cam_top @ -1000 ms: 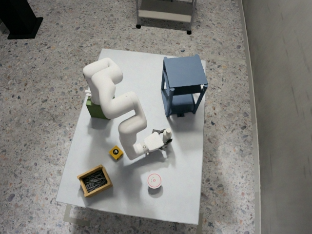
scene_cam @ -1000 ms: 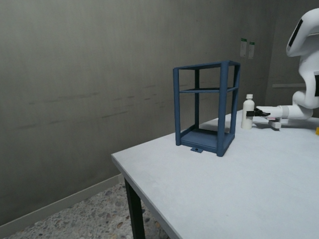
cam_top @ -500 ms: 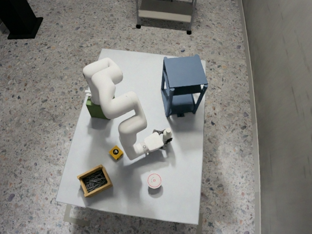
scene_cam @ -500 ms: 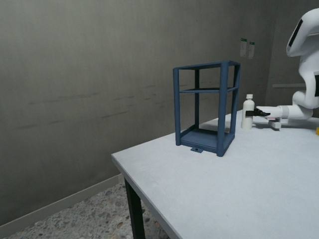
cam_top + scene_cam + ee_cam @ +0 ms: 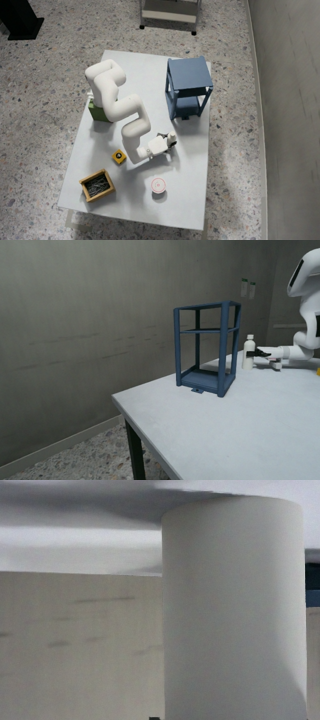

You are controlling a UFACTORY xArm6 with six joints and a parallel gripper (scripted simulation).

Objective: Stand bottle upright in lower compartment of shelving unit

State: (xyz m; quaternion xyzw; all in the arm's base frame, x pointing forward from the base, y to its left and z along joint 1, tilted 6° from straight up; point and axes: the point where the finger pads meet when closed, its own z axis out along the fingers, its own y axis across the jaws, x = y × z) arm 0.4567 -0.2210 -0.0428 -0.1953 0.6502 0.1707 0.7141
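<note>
A white bottle (image 5: 171, 136) (image 5: 248, 350) (image 5: 234, 610) stands upright, cap up, on the grey table (image 5: 144, 77) (image 5: 232, 426), a little in front of the shelving unit. My gripper (image 5: 168, 141) (image 5: 251, 353) reaches in level from the side and is shut on the bottle's middle. The bottle's base rests on the table top. The blue shelving unit (image 5: 188, 74) (image 5: 224, 343) stands at the table's far right edge, with its lower compartment floor (image 5: 186, 106) (image 5: 200, 376) empty. The wrist view is filled by the bottle's body, upside down.
A yellow cube (image 5: 119, 156), a wooden box of nails (image 5: 97, 185) and a white round can with a red ring (image 5: 158, 185) stand on the near half of the table. A green block (image 5: 97, 112) sits under my arm's base.
</note>
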